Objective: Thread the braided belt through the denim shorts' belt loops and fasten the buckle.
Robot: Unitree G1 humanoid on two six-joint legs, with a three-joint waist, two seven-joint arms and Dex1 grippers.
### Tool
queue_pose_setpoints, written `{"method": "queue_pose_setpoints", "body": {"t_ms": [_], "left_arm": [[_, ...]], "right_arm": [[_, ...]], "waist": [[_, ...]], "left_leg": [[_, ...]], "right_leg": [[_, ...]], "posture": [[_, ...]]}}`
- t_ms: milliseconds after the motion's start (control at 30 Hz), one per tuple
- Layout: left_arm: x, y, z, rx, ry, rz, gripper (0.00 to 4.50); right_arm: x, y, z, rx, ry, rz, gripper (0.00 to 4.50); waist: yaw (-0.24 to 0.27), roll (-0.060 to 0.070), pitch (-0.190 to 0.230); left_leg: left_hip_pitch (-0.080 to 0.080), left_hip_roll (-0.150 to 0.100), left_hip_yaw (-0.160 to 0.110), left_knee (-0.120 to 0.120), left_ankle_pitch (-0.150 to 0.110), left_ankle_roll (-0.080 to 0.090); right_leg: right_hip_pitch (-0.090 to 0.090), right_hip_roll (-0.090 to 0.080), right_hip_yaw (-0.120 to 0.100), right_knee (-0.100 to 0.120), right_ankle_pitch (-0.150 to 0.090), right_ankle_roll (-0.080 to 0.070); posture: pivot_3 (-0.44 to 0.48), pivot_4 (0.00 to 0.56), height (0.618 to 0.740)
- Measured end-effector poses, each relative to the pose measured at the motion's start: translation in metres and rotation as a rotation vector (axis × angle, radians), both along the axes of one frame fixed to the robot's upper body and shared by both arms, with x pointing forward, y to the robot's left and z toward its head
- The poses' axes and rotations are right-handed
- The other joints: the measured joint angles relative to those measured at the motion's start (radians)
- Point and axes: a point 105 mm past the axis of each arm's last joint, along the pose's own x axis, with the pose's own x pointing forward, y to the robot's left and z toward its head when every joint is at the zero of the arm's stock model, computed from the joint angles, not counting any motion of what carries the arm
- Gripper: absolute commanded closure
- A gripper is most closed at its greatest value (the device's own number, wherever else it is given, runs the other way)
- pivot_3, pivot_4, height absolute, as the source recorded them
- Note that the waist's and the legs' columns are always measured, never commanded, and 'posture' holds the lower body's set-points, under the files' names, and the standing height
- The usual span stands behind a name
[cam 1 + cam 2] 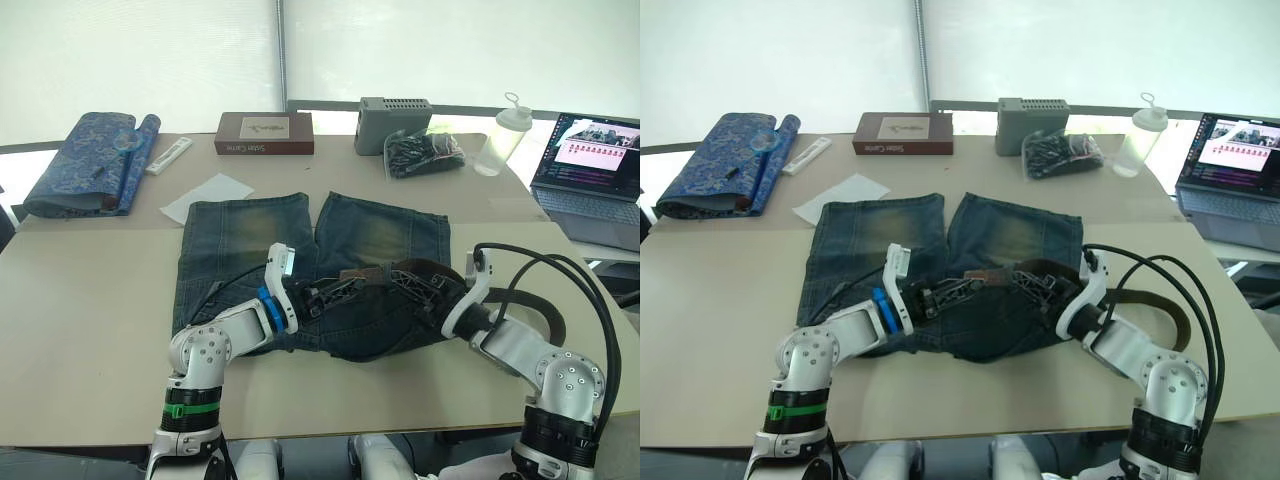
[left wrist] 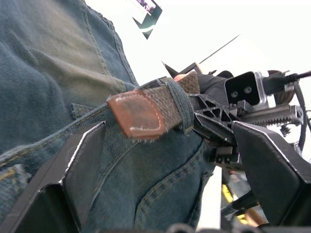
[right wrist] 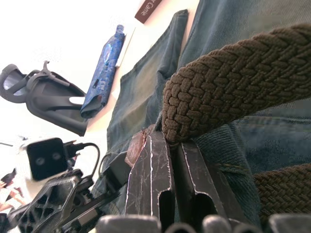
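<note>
Right claw (image 3: 170, 160) is clenching the braided belt (image 3: 228, 85) just behind a belt loop (image 2: 177, 104) on the denim shorts (image 1: 240, 245) — the leather tip is poking through toward the released left claw (image 2: 165, 160). Strap is running crosswise along the waistband, tip pointing to the robot's left. Risk, I'd say: the tip slipping back out before the left claw is pinching it, with the shorts bunching on the tabletop (image 1: 90, 300).

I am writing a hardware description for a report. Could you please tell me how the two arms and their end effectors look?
Both arms have silver-grey metal shells with round bolted joints. The left arm carries a green band low down and a blue ring near the wrist. Thick black cables loop over the right arm. Each wrist has a small white block. The left end effector and right end effector are black, with truss-like fingers.
</note>
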Motion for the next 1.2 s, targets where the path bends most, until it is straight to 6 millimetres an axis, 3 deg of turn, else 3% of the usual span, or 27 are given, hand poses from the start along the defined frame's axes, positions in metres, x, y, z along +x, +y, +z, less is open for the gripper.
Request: {"method": "queue_pose_setpoints", "body": {"t_ms": [100,267,333,433,600,733,800,933,1000,1200], "left_arm": [[0.001,-0.002,0.001,-0.028,0.023,-0.004,1.38],[0.0,-0.003,0.002,-0.038,0.03,-0.012,3.88],[0.0,-0.002,0.002,-0.038,0.034,-0.012,4.39],[0.0,-0.001,0.001,-0.039,0.04,-0.013,4.39],[0.0,0.0,0.002,-0.056,0.052,-0.012,4.5],[0.001,0.005,0.003,-0.085,0.077,0.004,4.5],[0.003,0.009,0.002,-0.092,0.094,0.021,4.5],[0.002,0.008,0.001,-0.097,0.11,0.023,4.5],[0.002,0.007,0.0,-0.098,0.119,0.025,4.5],[0.0,0.002,-0.005,-0.073,0.141,0.015,4.5]], "right_arm": [[-0.001,0.003,0.0,-0.013,-0.002,0.016,4.5],[-0.003,0.003,0.002,-0.04,-0.021,0.022,4.5],[-0.003,0.004,0.004,-0.044,-0.031,0.027,4.5],[-0.004,0.004,0.006,-0.067,-0.046,0.038,4.5],[-0.013,0.001,0.0,-0.206,-0.082,0.075,2.73],[-0.029,-0.013,-0.002,-0.477,-0.196,0.128,2.73],[-0.038,-0.014,0.007,-0.51,-0.288,0.168,2.73],[-0.046,-0.008,0.021,-0.552,-0.401,0.229,3.91],[-0.042,-0.008,0.014,-0.672,-0.421,0.243,4.48],[-0.024,0.008,-0.013,-0.861,-0.461,0.263,4.48]], "waist": [[0.0,0.0,0.0],[0.0,0.0,0.0],[0.0,0.0,0.0],[0.001,0.0,0.0],[0.002,0.0,0.0],[0.005,0.0,0.0],[0.003,0.0,0.0],[0.002,-0.001,0.0],[0.004,-0.001,0.0],[0.007,-0.001,0.0]], "left_leg": [[0.0,0.0,0.0,0.0,0.0,0.0],[0.0,0.0,0.0,0.0,0.0,0.0],[0.0,0.0,0.0,0.0,0.0,0.0],[-0.001,0.0,0.0,0.0,0.0,0.0],[-0.001,-0.001,0.0,0.0,0.0,0.0],[-0.001,-0.001,0.0,0.0,0.0,0.0],[-0.001,-0.001,0.0,0.0,0.0,0.0],[0.0,-0.001,0.0,0.0,0.0,0.0],[0.0,-0.001,0.0,0.0,0.0,0.0],[-0.001,-0.002,0.0,0.0,0.0,0.0]], "right_leg": [[0.0,0.0,0.0,0.0,0.0,0.0],[0.0,0.0,0.0,0.0,0.0,0.0],[0.0,0.0,0.0,0.0,0.0,0.0],[0.0,0.0,0.0,-0.001,0.0,-0.001],[0.0,-0.001,0.0,-0.001,0.0,-0.001],[0.0,-0.001,0.0,-0.002,-0.002,-0.003],[0.0,-0.001,0.0,-0.002,-0.002,-0.003],[0.0,-0.001,0.0,-0.002,-0.003,-0.005],[0.0,-0.001,0.0,-0.002,-0.004,-0.006],[0.0,-0.001,0.0,-0.003,-0.003,-0.005]], "posture": [[0.0,0.15,0.718],[0.0,0.15,0.718],[0.0,0.15,0.718],[0.0,0.15,0.718],[0.0,0.15,0.718],[0.0,0.15,0.718],[0.0,0.15,0.718],[0.0,0.15,0.718],[0.0,0.15,0.718],[0.0,0.15,0.718]]}}
